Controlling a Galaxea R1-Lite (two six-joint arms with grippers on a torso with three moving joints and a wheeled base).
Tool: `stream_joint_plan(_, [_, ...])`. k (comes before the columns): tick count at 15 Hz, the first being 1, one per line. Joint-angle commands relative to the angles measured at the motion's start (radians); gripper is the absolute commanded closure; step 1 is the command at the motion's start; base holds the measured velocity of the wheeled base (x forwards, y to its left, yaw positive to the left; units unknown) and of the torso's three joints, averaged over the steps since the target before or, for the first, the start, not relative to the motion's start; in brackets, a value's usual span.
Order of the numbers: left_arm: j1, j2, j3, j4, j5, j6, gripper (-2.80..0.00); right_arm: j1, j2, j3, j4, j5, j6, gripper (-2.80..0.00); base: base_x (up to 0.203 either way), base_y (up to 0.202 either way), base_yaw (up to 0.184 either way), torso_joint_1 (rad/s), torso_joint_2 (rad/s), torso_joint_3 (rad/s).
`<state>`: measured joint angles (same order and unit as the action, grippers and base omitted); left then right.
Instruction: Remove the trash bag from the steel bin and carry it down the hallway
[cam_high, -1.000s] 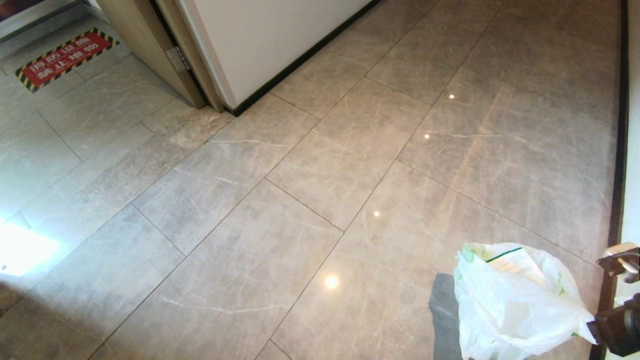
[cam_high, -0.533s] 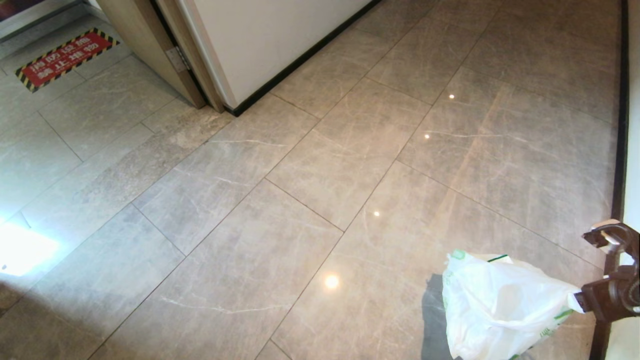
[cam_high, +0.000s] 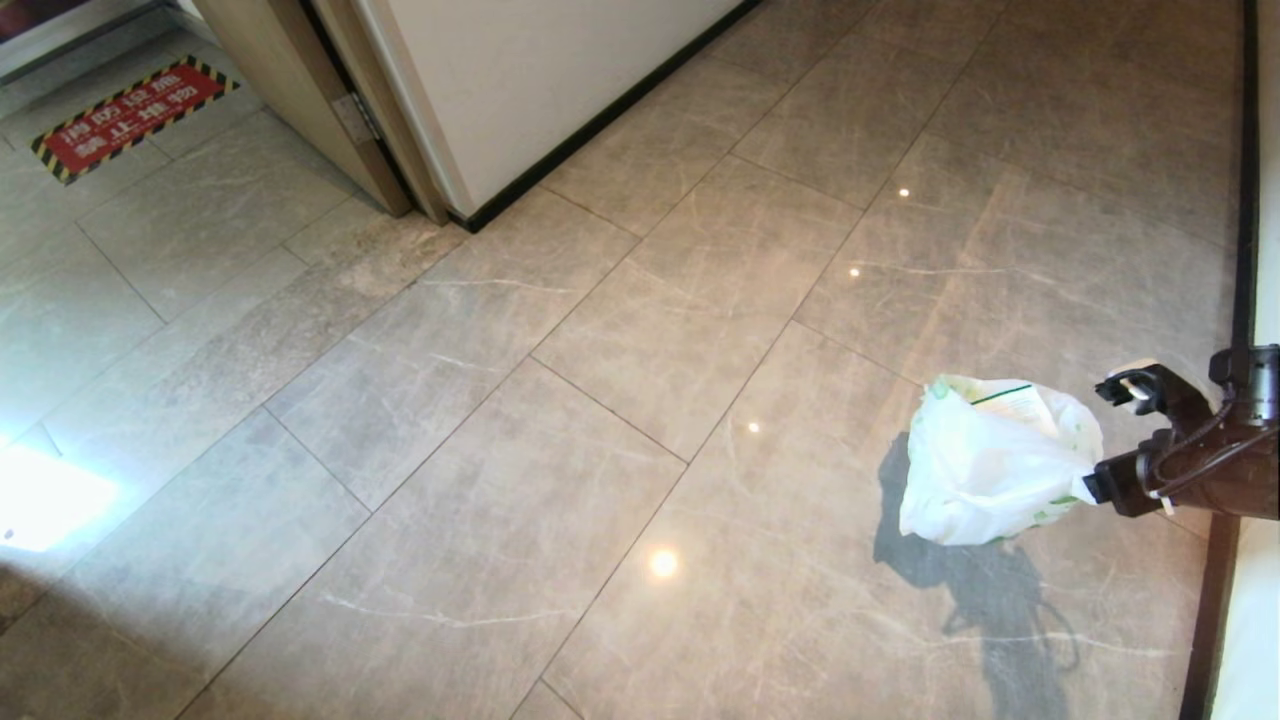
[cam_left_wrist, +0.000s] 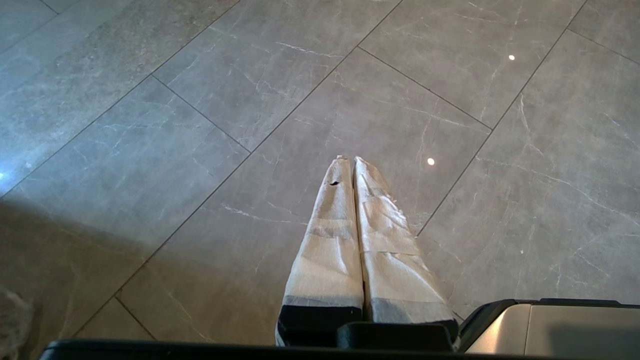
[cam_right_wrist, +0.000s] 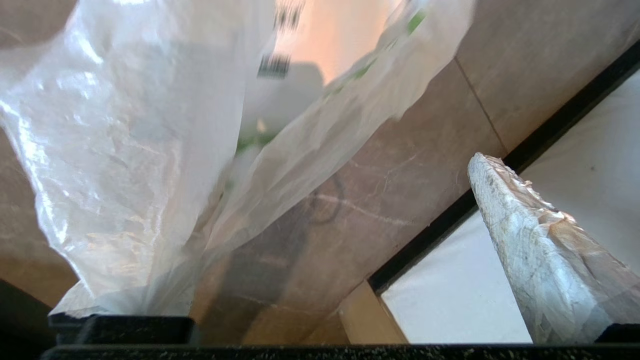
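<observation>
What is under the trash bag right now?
Only glossy floor tiles and the bag's shadow lie beneath the trash bag, which hangs off the right gripper. No bin is in view.

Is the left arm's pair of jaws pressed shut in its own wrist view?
Yes, the left gripper shows its two taped fingers lying flat against each other over the bare floor tiles, with nothing between them.

Through my right wrist camera, the thin white semi-see-through plastic trash bag (cam_right_wrist: 130, 150) with green print drapes over one finger of my right gripper (cam_right_wrist: 320, 280), hiding it. The other tape-wrapped finger (cam_right_wrist: 540, 250) stands well apart from the plastic, so the jaws gape wide. Beyond the fingers lie glossy beige marbled floor tiles (cam_right_wrist: 440, 120), a black skirting strip (cam_right_wrist: 500, 175) and a cream wall (cam_right_wrist: 590, 150).
</observation>
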<state>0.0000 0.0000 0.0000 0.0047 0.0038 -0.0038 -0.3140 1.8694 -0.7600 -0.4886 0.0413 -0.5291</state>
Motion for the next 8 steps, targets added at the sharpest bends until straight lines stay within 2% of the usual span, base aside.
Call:
stream_joint_plan(1, [0.0,0.0,0.0,0.0,0.001,-0.001,0.0,0.012,0.079,0.108,-0.012,-0.002,-0.022,-2.8,0.0,0.0,0.0,0.0,0.0,0.0])
stream_joint_plan(3, [0.0,0.0,0.0,0.0,0.001,-0.001,0.0,0.075,0.138,0.121,-0.051,-0.001,0.003,-2.8,0.0,0.0,0.0,0.0,0.0,0.0])
stream_joint_plan(8, [0.0,0.0,0.0,0.0,0.001,-0.001,0.0,0.081,0.208,0.093,-0.065,0.002,0.017,-2.8,0.0,0.0,0.0,0.0,0.0,0.0])
